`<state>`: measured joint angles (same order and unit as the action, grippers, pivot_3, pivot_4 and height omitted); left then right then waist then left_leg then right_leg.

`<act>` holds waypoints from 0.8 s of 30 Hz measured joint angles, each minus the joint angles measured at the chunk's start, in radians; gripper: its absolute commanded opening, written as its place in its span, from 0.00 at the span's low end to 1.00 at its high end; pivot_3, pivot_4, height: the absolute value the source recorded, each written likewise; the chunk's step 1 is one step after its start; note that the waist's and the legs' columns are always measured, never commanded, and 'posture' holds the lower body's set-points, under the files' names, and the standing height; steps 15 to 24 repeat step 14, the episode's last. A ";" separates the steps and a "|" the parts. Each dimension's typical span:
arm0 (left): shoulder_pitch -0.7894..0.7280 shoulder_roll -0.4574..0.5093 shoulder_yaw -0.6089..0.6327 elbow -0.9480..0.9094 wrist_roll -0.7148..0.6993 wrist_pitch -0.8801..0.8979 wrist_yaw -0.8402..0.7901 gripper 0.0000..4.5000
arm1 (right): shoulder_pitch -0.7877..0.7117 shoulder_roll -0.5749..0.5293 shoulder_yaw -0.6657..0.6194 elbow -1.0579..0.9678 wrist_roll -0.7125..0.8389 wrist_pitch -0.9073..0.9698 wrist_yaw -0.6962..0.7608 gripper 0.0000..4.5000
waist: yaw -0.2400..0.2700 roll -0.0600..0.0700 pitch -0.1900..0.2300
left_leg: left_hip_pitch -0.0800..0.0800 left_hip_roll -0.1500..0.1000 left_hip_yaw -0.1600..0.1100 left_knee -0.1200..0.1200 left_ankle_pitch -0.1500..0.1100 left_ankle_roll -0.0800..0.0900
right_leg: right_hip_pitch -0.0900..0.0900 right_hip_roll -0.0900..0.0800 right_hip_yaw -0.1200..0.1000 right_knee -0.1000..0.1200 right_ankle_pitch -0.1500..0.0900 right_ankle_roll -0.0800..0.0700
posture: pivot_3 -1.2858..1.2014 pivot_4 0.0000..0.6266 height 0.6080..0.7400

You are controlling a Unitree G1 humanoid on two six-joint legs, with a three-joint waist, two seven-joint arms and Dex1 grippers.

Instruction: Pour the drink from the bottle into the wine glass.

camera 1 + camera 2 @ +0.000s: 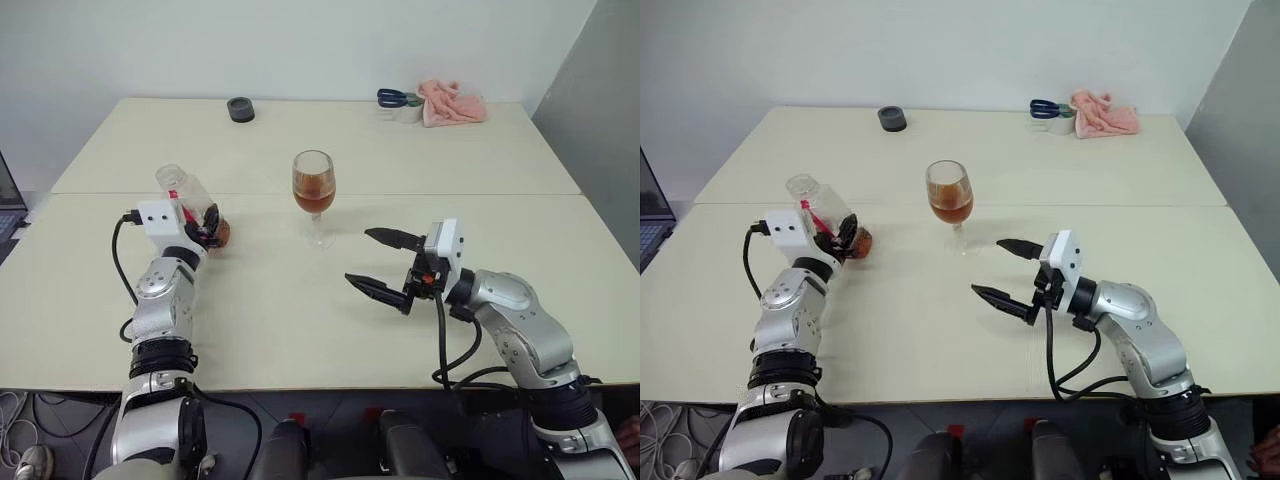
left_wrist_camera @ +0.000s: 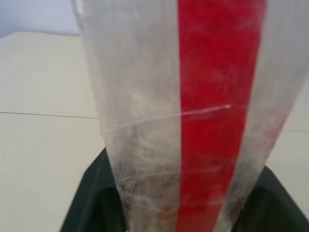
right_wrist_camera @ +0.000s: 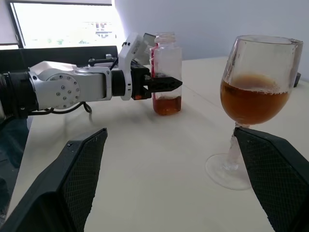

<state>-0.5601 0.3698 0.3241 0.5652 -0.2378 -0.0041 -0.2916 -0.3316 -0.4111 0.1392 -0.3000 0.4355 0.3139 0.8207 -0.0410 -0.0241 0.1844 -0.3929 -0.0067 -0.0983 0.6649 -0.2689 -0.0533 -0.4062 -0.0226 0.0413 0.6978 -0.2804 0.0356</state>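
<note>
The wine glass (image 1: 314,190) stands upright near the middle of the pale surface (image 1: 300,330), its bowl roughly half full of the amber drink (image 3: 253,104), so the pouring itself looks done and the step in hand is judged to be setting the bottle down and letting go. The bottle (image 3: 166,72) stands upright on the surface well to the left of the glass, uncapped, with only a shallow layer of liquid left at its bottom. The left end effector (image 3: 164,84) has its black fingers on either side of the bottle's body, around the red label strip; whether they are clamped on it or already easing off cannot be told. To finish well, the bottle's base should sit flat before the fingers part, and the fingers should spread evenly so neither side nudges the light, nearly empty bottle over. The hand should then draw straight back along its own line, away from the glass, rather than sweeping sideways. The right end effector (image 1: 385,262) hovers just above the surface beside the glass foot, fingers wide apart and holding nothing; it is best kept clear of the thin stem.
</note>
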 measured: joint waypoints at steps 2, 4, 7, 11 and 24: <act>0.003 0.000 -0.013 0.007 0.011 0.000 -0.001 0.88 | 0.000 0.001 0.000 0.000 0.000 0.000 -0.006 1.00 | 0.000 0.000 0.000 | 0.000 0.000 0.000 0.000 0.000 0.000 | 0.000 0.000 0.000 0.000 0.000 0.000 | 0.52 0.24 1.00; 0.005 0.000 -0.021 0.005 0.018 0.000 0.002 0.99 | 0.000 0.001 0.000 0.000 0.000 0.000 -0.012 1.00 | 0.000 0.000 0.000 | 0.000 0.000 0.000 0.000 0.000 0.000 | 0.000 0.000 0.000 0.000 0.000 0.000 | 0.52 0.24 1.00; 0.045 -0.005 -0.036 -0.054 0.023 0.024 0.023 0.99 | 0.005 0.000 0.000 -0.002 -0.005 0.000 -0.018 1.00 | -0.001 0.000 0.000 | 0.000 0.000 -0.001 0.000 0.000 0.000 | 0.000 0.000 0.001 0.000 0.000 0.000 | 0.52 0.24 1.00; 0.201 -0.042 -0.069 -0.250 0.025 0.116 0.053 0.99 | 0.077 -0.011 -0.004 -0.010 -0.026 0.001 -0.048 1.00 | 0.002 0.000 -0.001 | 0.000 0.001 -0.004 -0.001 0.000 0.000 | 0.000 -0.001 0.001 -0.001 0.000 0.000 | 0.52 0.24 1.00; 0.322 -0.067 -0.084 -0.432 0.022 0.209 0.085 0.99 | 0.145 -0.019 -0.032 -0.045 -0.043 0.008 -0.100 1.00 | 0.004 0.000 -0.001 | 0.000 0.001 -0.004 -0.001 0.000 0.000 | 0.000 -0.001 0.001 0.000 0.000 0.000 | 0.52 0.24 1.00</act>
